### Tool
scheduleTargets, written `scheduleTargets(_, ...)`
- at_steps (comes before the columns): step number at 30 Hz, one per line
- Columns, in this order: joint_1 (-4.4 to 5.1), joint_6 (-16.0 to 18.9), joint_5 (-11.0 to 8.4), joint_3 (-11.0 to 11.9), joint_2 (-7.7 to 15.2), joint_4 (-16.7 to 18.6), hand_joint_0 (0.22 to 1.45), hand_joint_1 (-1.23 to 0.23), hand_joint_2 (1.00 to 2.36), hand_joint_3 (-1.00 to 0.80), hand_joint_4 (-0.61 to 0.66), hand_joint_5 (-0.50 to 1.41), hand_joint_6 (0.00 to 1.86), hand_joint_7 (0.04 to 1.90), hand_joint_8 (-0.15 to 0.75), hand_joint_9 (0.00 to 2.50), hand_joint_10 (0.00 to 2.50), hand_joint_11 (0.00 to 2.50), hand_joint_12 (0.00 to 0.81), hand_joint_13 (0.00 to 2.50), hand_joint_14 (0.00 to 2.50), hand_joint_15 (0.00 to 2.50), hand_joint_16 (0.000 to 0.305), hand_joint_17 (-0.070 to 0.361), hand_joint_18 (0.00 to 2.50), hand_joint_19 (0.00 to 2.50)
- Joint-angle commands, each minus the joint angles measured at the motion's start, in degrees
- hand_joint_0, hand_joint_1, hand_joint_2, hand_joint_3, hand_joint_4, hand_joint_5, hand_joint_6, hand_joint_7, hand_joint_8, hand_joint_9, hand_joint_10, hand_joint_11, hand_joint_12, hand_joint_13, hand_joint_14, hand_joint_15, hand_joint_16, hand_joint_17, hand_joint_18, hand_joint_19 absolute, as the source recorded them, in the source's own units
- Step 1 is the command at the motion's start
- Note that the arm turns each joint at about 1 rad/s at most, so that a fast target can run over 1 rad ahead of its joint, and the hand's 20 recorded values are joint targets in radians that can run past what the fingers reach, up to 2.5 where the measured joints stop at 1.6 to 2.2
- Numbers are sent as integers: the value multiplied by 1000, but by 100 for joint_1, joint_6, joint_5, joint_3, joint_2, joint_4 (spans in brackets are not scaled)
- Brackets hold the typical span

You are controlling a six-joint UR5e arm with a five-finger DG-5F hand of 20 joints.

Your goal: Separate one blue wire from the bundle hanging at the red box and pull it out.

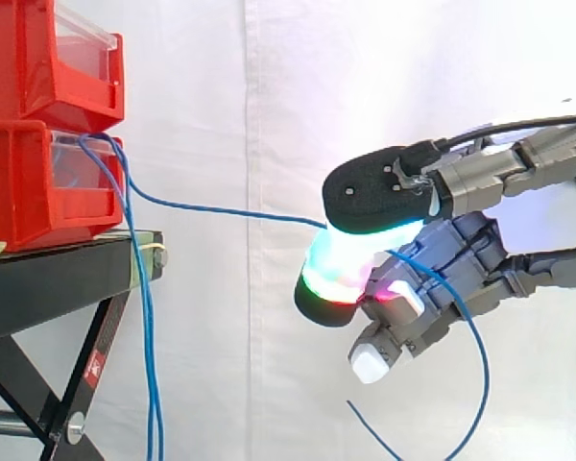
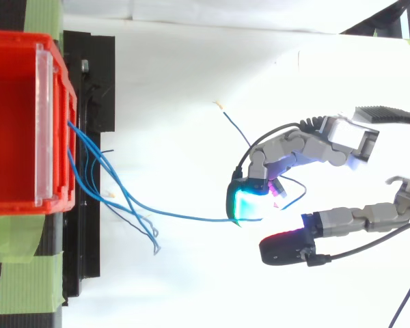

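Side and top views of a wire-pulling task. At far left, two red bins are stacked on a black stand (image 1: 48, 288), in front of a white curtain (image 1: 250, 96). The lower one is the red box (image 1: 29, 192), and its front edge lets the wires spill out freely. The bundle (image 1: 148, 317) of thin blue wires drops from the box's front and hangs beside the stand's edge. In the top view, the bundle (image 2: 126, 205) fans out just beyond the box rim. One blue wire (image 1: 221, 209) leaves the others near the box and runs almost level to the right, well clear of the hanging strands, so it appears separated already but its root is not yet out of the box. At right, the hand (image 1: 461, 254) has its fingers curled together, and the glowing green and cyan fingertips (image 1: 341, 264) pinch this wire. Past the pinch, the slack wire loops down under the hand to a loose free end (image 1: 351, 404).
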State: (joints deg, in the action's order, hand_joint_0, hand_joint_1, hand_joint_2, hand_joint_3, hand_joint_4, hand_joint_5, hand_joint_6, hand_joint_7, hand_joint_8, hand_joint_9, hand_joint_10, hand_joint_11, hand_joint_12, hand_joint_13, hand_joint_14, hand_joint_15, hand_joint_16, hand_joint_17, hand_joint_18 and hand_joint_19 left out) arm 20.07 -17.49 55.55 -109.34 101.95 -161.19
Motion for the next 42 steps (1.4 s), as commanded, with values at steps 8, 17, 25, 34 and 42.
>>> scheduleTargets(8, -3, 0, 0, 1, 0, 0, 607, -750, 1026, 54, -69, -140, 781, 1212, 267, 570, 341, 1803, 346, 388, 17, 509, 45, 102, 359, 581)
scheduleTargets(17, 5, 0, 0, 1, 0, 0, 607, -750, 1025, 53, -72, -141, 780, 1211, 259, 556, 410, 1800, 347, 390, 17, 509, 45, 101, 361, 580)
scheduleTargets(25, -3, 0, 0, 1, 0, 0, 608, -750, 1026, 47, -65, -142, 781, 1204, 257, 536, 442, 1781, 345, 387, 19, 513, 45, 101, 357, 592)
scheduleTargets(34, 5, 0, 0, -8, 0, 0, 607, -749, 1026, 43, -70, -142, 778, 1209, 250, 512, 487, 1815, 339, 384, 17, 516, 44, 99, 354, 593)
scheduleTargets(42, -3, 0, 0, -8, 0, 0, 606, -747, 1026, 36, -57, -142, 776, 1219, 252, 494, 529, 1884, 334, 385, 19, 508, 43, 96, 357, 594)
